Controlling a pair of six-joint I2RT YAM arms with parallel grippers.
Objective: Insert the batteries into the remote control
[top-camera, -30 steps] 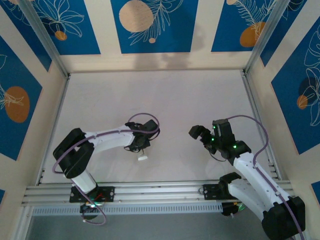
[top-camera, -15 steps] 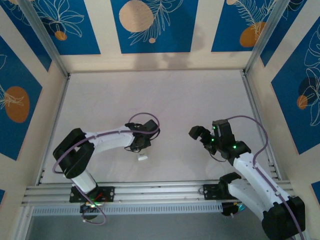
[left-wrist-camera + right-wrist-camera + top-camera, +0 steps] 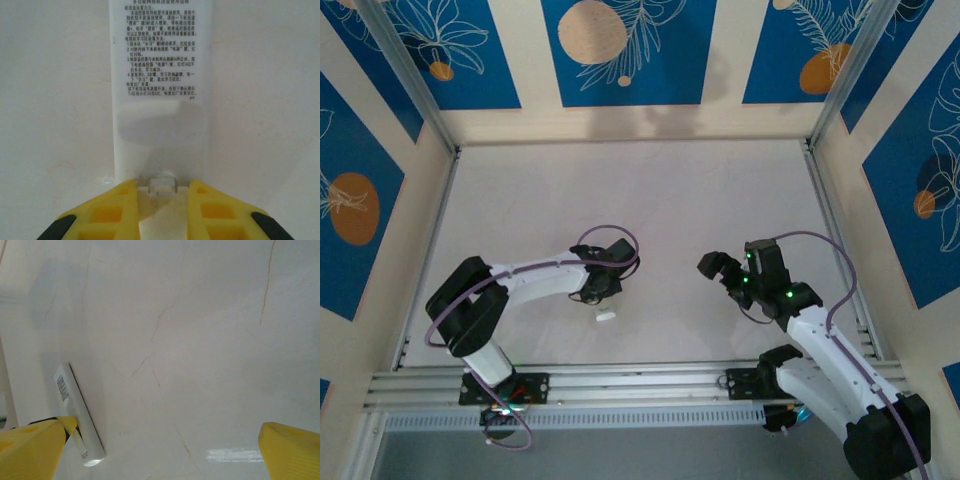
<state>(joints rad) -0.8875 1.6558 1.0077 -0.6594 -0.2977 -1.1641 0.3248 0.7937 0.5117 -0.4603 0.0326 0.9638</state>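
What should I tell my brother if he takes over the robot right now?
Left gripper: fingers set narrow over the middle of the remote's back; whether it grips is unclear.
Right gripper: wide open, empty.
Remote: on the table, printed side up. Its near end shows beside the left gripper.
Done: can't tell if any batteries are in.
Left: probably loading the batteries; check the remote first.
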